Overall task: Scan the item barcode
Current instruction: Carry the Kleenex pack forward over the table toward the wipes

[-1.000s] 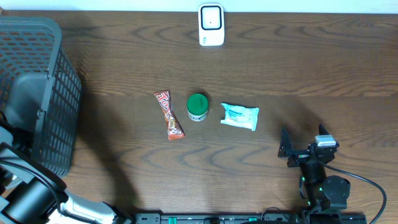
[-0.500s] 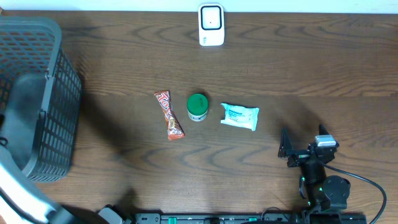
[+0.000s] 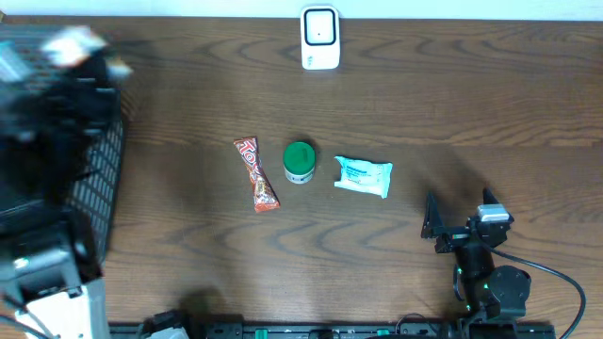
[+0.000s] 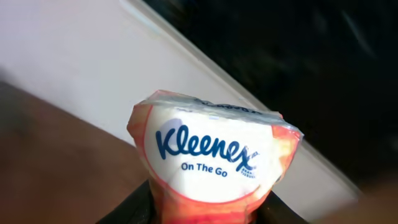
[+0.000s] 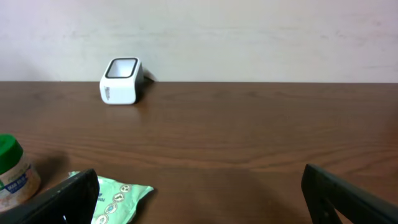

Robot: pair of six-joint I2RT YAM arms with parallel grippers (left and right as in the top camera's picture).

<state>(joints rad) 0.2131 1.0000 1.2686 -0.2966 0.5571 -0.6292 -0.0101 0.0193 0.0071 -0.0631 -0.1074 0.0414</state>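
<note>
Tissue pack (image 4: 211, 155): it sits upright between the dark fingers (image 4: 127, 211) of the left gripper (image 4: 211, 214), which are closed on its lower end. Its printed white face with orange edges fills the lower middle of the left wrist view. Behind it are a pale wall and a dark band, so the pack is held up off the table.

From overhead the left arm (image 3: 57, 85) is a dark smear at the far left, over the grey-blue mesh basket (image 3: 104, 198). It is too blurred to pick out the pack there. The arm also hides the inside of the basket, so I cannot tell what lies in it.

The right gripper (image 3: 459, 221) is held above the right front of the wooden table (image 3: 471, 104). Its jaws stand wide apart with nothing between them.

Just beyond those jaws, toward the centre, lies a green-and-white packet (image 3: 363, 176), flat on the wood. Beside it on the left stands a small jar (image 3: 300, 162) with its green lid on. Left of the jar lies a red candy bar (image 3: 255, 174), angled slightly. The three form a row, close together but not touching.

The white scanner (image 3: 319, 38) stands at the far edge of the table, well apart from the row and from both arms. In the right wrist view it shows against the pale wall.
</note>
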